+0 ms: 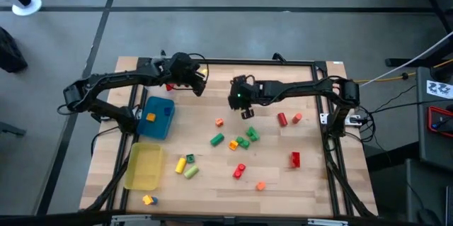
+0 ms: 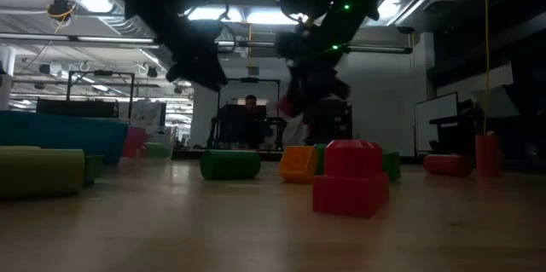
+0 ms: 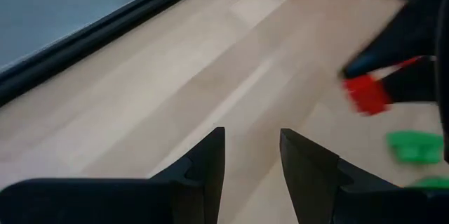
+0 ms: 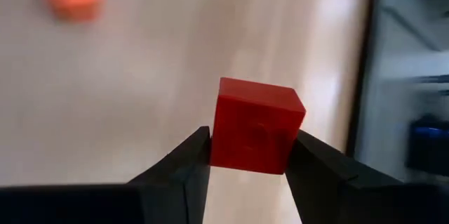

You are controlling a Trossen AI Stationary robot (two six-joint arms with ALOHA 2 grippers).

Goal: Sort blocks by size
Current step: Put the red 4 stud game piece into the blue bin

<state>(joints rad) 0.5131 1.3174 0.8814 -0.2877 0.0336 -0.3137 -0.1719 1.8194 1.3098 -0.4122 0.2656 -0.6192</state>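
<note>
1. Right gripper (image 4: 249, 147): clamped on a small red cube (image 4: 256, 127), one finger pressed against each side. The cube sits square between the jaws, with its upper face clear above them. In the high view the gripper hangs above the middle of the table (image 1: 212, 77), off the wood.

2. Left gripper (image 3: 251, 157): fingers apart with nothing between them, bare wood and the right gripper with its cube beyond. The high view places it near the far rail, on the left half, above and beyond the blue tray (image 1: 158, 117). It appears to be moving.

3. Remaining blocks: loose on the table. A green cylinder (image 1: 216, 139) and a cluster of green pieces (image 1: 248, 138) lie near the centre. An orange piece (image 1: 219, 122) lies just beyond them. A red brick (image 1: 295, 159) lies toward the right edge. Yellow and green cylinders (image 1: 187, 166) lie near the yellow tray (image 1: 144, 166).

4. Trays: the blue tray holds at least one orange piece; the yellow tray looks bare. Which size belongs to which tray cannot be told.

5. Step in hand, as judged: the carry. One cube is lifted and not yet delivered.

6. Next move, as judged: bring the cube to the left gripper, to hand it over. The route ends at the left arm, so clearance there needs watching.

7. Progress, as judged: early; most pieces remain unsorted.
</note>
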